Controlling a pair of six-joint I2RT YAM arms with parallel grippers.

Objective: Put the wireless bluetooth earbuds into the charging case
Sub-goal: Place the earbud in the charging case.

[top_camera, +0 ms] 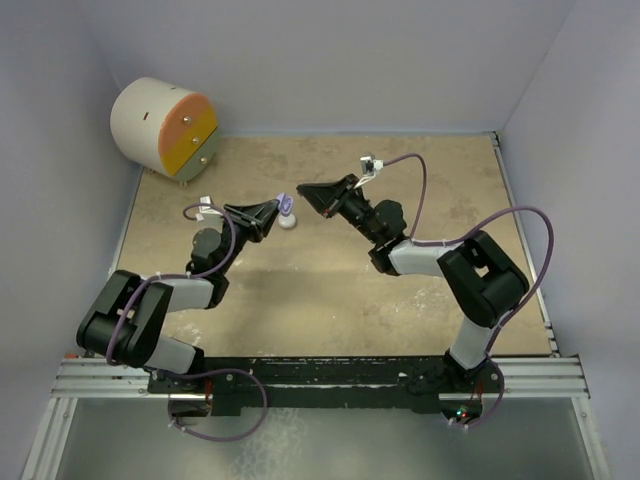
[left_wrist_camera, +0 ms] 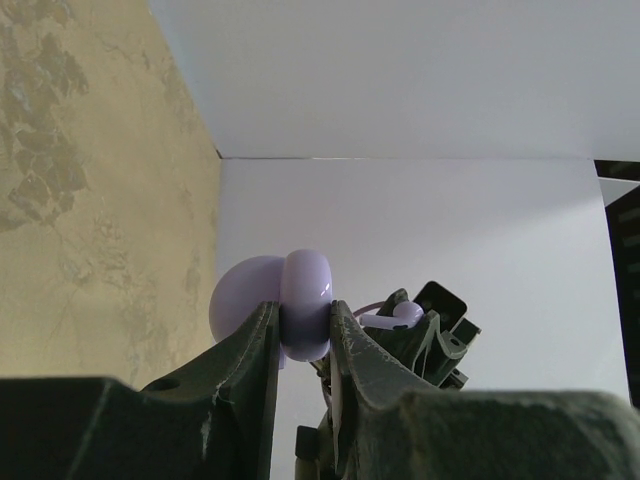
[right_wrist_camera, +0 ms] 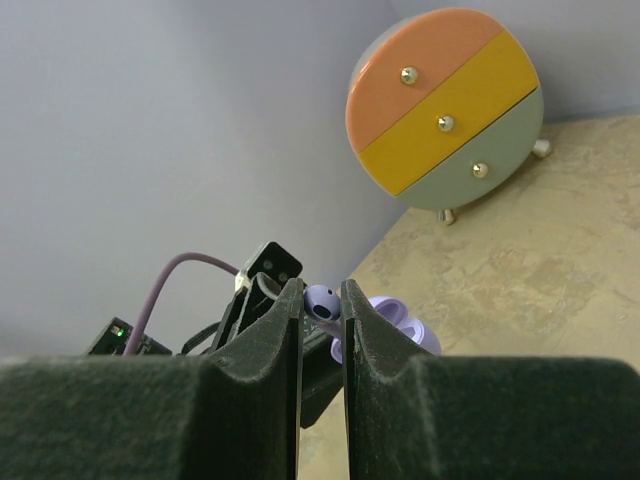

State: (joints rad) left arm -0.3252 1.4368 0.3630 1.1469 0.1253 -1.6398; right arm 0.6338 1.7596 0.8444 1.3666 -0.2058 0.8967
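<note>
Lilac earbud (right_wrist_camera: 322, 300) hangs above mottled tan tabletop (top_camera: 350, 290), pale walls (top_camera: 330, 60) around.

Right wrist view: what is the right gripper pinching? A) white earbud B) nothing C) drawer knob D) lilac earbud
D: a small lilac earbud sits clamped in the right gripper, with the lilac case held by the left gripper just beyond it.
</note>
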